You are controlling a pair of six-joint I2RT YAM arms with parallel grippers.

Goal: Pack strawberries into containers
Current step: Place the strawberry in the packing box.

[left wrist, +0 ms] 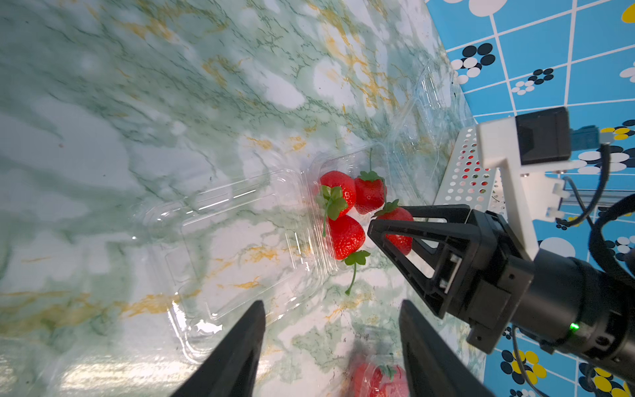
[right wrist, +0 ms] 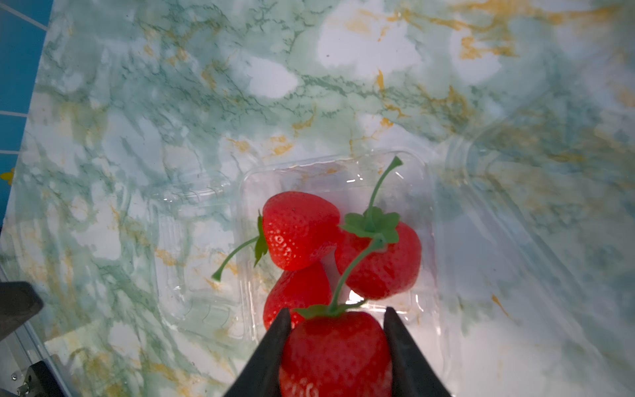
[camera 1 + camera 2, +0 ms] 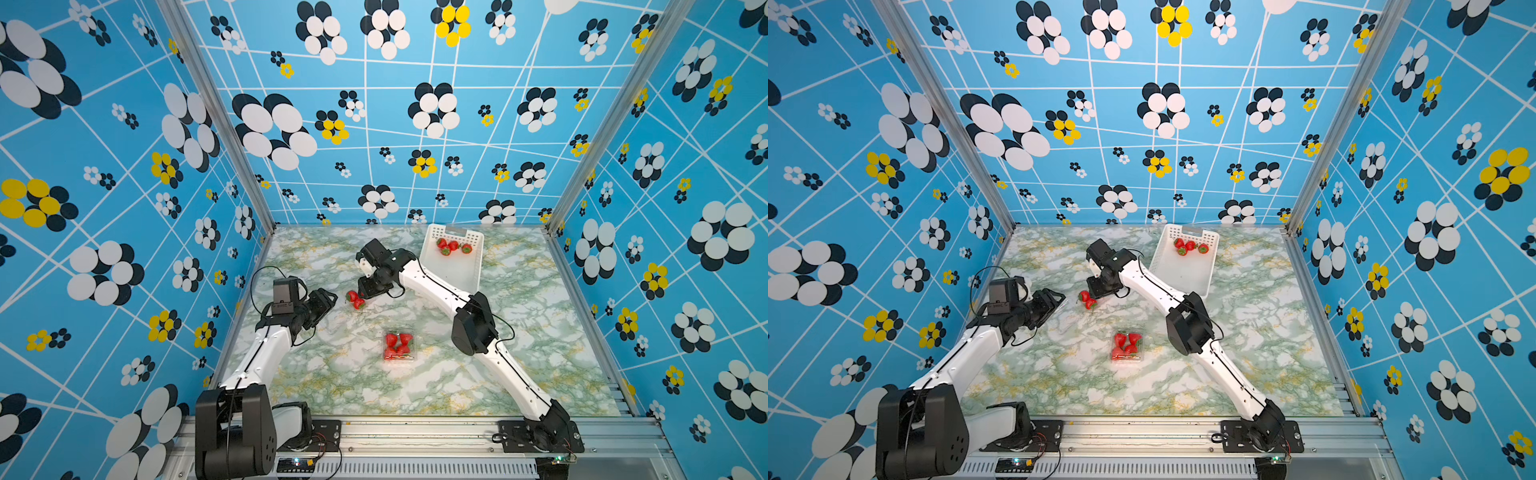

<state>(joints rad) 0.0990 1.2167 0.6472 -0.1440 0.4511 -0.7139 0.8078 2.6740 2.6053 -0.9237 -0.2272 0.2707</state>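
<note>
An open clear container (image 2: 330,168) lies on the marble table with three strawberries (image 2: 299,230) in its tray; its lid (image 1: 233,240) is folded flat beside it. My right gripper (image 2: 337,311) is shut on a fourth strawberry (image 2: 335,354), just over the tray's edge, and shows in a top view (image 3: 365,291). My left gripper (image 1: 332,304) is open and empty, its fingertips near the lid's corner, left of the container in a top view (image 3: 328,301). A closed container (image 3: 400,345) full of strawberries sits at the front middle.
A white perforated basket (image 3: 451,270) at the back right holds several strawberries (image 3: 451,246). Another empty clear container (image 1: 424,113) lies just beyond the open one. The blue patterned walls close in the table on three sides.
</note>
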